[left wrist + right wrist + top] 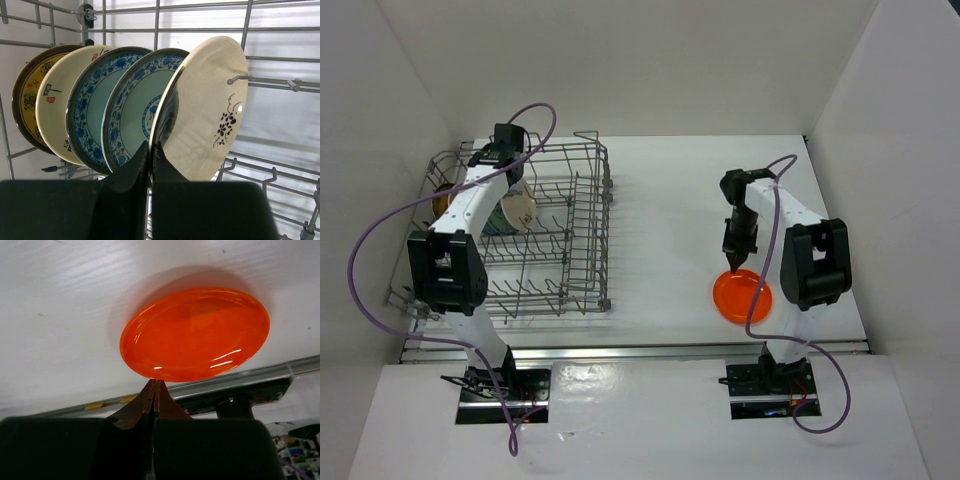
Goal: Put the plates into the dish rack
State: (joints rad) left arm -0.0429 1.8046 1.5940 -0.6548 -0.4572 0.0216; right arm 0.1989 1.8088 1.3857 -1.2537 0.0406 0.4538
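Note:
In the left wrist view, several plates stand on edge in the dish rack (280, 83): a brown-yellow one (26, 100), a cream one (56, 107), two blue-green ones (89, 112) (134, 112), and a cream plate with a dark flower sprig (210, 115). My left gripper (151, 148) is shut on the upper rim of the flowered plate. From above, the left gripper (515, 188) reaches down into the rack (575, 250). An orange plate (743, 298) lies flat on the table. My right gripper (156, 382) is shut, its tips above the orange plate's (195, 335) far rim, nothing between them.
White walls enclose the table on the left, back and right. A metal rail (640, 350) runs along the near table edge. A purple cable (380, 250) loops off the left arm, and another (765, 250) off the right arm.

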